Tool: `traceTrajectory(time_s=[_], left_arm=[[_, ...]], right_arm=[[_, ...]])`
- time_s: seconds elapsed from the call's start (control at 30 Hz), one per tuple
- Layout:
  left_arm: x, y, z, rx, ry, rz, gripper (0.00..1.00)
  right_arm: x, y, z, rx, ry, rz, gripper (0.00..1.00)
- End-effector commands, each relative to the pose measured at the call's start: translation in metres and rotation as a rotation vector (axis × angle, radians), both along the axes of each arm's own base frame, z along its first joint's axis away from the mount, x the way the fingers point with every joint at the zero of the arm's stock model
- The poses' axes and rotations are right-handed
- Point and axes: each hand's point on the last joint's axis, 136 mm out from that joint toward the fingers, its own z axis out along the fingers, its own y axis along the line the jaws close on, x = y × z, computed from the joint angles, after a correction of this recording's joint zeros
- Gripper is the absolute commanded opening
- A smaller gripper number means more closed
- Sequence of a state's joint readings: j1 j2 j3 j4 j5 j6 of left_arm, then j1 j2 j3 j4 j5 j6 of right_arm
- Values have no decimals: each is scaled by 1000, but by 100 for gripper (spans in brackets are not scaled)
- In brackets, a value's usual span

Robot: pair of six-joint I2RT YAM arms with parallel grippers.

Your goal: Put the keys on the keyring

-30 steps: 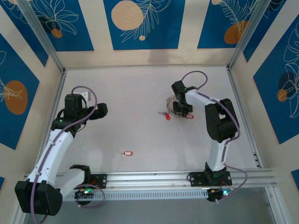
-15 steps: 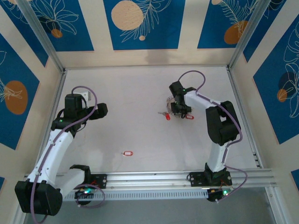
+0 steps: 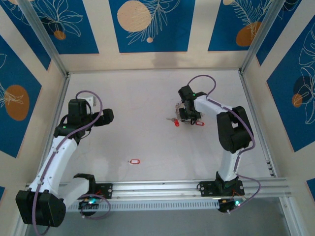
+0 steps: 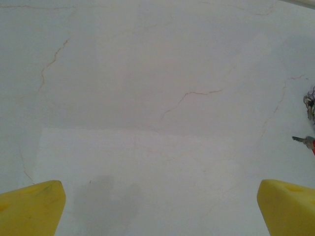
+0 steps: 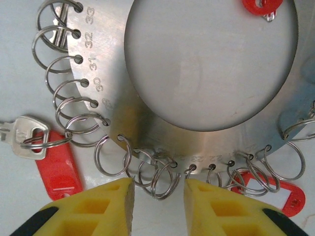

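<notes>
Right wrist view: the keyring (image 5: 112, 73) runs off the top and right edges, so its far arc is lost. A red tag (image 5: 262, 6) over its hole gets sliced by the top edge. Left of the keyring, the silver key (image 5: 24, 135) loses its blade at the frame edge. The stamped number (image 5: 109, 104) after 30 washes out in glare. From above, the right gripper (image 3: 187, 119) covers most of the keyring, and the loose tag (image 3: 134, 161), well apart from it, is too small to read.

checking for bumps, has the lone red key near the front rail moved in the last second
No. The red key lies at the same spot ahead of the front rail as before.
</notes>
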State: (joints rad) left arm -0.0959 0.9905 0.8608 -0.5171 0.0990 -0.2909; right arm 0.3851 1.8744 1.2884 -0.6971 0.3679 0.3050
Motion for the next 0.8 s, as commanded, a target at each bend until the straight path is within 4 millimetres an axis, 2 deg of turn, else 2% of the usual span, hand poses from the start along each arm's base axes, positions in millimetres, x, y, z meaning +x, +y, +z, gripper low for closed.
traceTrajectory(time_s=[0.0,0.3,0.53,0.77], left_arm=[[2,-1,10,-20,-14,1,100],[2,-1,13,-23,-28,0,100],[1,-1,15,-23,-34,-2,100],[0,-2,16,-23,-37,-4,100]], right_arm=[[0,-8,-9,-67,29,-8,34],[-2,-23,-6,-144,6,-33,27],[-1,-29,6,-156,-28,-43,27],[-4,-35,3,-163,-19,-56,26]])
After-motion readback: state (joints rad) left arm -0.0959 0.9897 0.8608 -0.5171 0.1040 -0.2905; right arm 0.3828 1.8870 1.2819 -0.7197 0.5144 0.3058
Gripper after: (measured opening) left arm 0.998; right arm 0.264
